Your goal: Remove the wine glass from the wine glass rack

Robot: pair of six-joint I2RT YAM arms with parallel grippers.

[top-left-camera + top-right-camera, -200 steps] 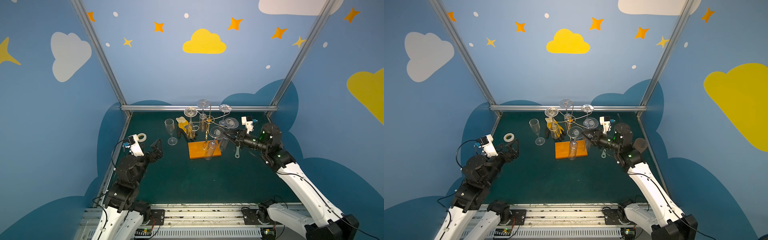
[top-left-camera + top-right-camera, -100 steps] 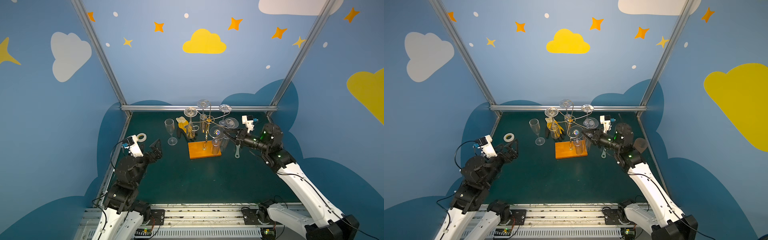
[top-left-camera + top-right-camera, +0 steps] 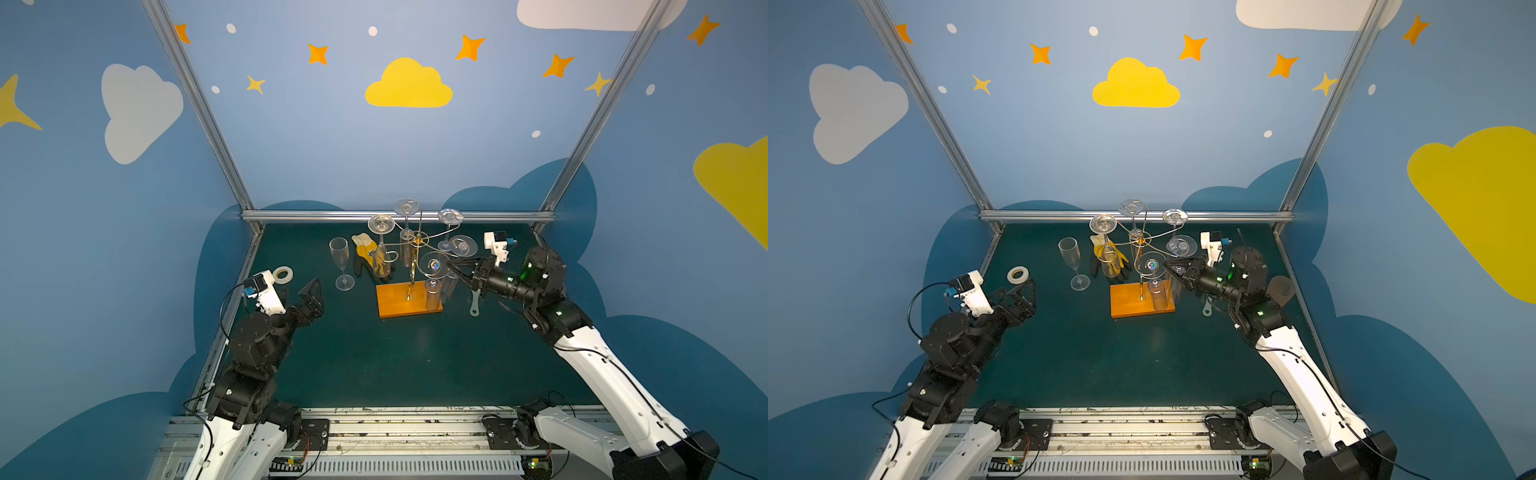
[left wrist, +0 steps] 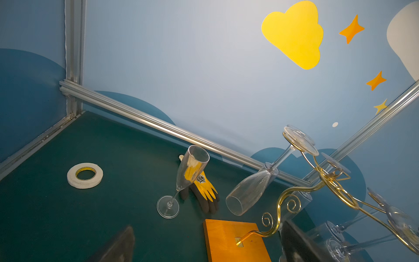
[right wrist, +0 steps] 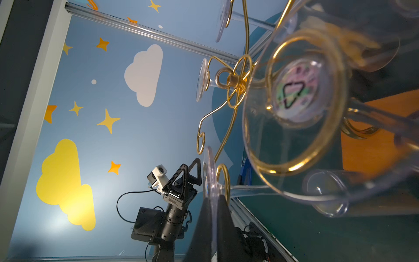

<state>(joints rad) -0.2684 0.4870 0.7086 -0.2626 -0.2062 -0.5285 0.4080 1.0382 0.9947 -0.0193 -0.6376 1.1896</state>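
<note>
The wine glass rack (image 3: 415,255), gold wire on an orange wooden base (image 3: 405,301), stands mid-table with several clear glasses hanging upside down. The front wine glass (image 3: 433,296) hangs by its foot (image 3: 432,264) on the rack's near right arm. My right gripper (image 3: 452,269) reaches in from the right and is shut on the rim of that foot. In the right wrist view the foot (image 5: 209,172) shows edge-on between the two dark fingers (image 5: 224,217). My left gripper (image 3: 311,291) hovers open and empty at the left, well away from the rack.
A flute (image 3: 341,262) stands upright left of the rack, beside a yellow and black glove (image 3: 365,254). A tape roll (image 3: 282,273) lies at the far left. A grey tool (image 3: 473,301) lies under my right arm. Metal rails edge the table.
The front glass hung slanted a second ago and now hangs straight. My right gripper's jaws have closed the last bit on its foot. The left arm has barely moved.
</note>
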